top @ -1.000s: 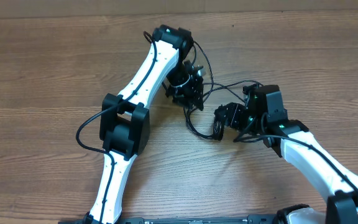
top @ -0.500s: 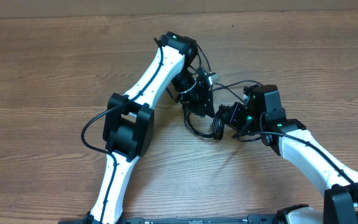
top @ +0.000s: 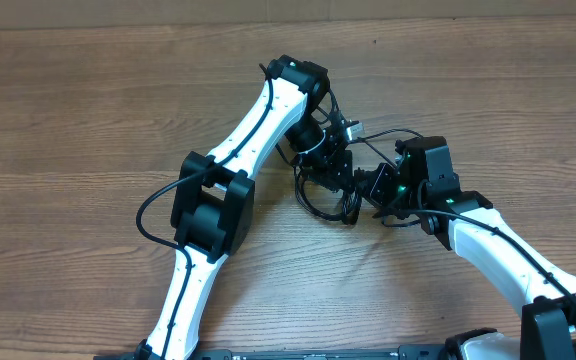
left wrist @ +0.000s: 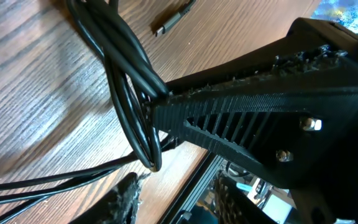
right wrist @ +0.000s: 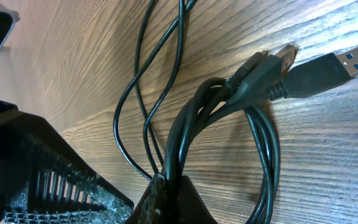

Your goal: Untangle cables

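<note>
Left gripper (top: 336, 166) shifted in beside right gripper (top: 362, 191). Right pinched shut on cables (right wrist: 185, 137); left straddles loop, grip cannot tell. Step: securing tangle. Next: draw one strand apart, slowly.

The counter (top: 88, 120) is brown wood with long lines running across it. Thin black cables (right wrist: 180, 134) lie on it near the middle in a messy bunch, with loops crossing over each other. Two thin strands run away from the bunch side by side. A flat plug (right wrist: 328, 70) with blue inside rests on the wood beside the bunch. A small thin plug (left wrist: 174, 17) lies flat a little way off.
</note>
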`<action>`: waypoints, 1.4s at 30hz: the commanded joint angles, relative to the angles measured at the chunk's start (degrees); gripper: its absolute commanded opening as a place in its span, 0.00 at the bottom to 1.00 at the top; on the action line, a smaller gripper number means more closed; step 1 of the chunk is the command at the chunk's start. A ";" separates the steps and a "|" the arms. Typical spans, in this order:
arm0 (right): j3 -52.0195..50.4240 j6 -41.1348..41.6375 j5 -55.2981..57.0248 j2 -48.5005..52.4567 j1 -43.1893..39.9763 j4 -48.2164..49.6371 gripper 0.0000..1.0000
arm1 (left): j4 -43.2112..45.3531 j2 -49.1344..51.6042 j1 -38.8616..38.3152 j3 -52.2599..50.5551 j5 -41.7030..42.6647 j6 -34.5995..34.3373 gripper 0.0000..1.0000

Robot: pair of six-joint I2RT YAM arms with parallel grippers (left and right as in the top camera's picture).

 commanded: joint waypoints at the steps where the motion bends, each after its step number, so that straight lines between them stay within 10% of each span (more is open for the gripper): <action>1: 1.22 1.16 1.09 0.26 0.07 -0.74 0.05 | 0.04 -0.83 0.04 -0.24 -1.20 0.98 0.37; 42: 1.22 1.18 5.29 0.26 -0.04 -4.04 0.35 | 7.56 -0.83 -4.55 -0.31 -10.75 -6.97 0.08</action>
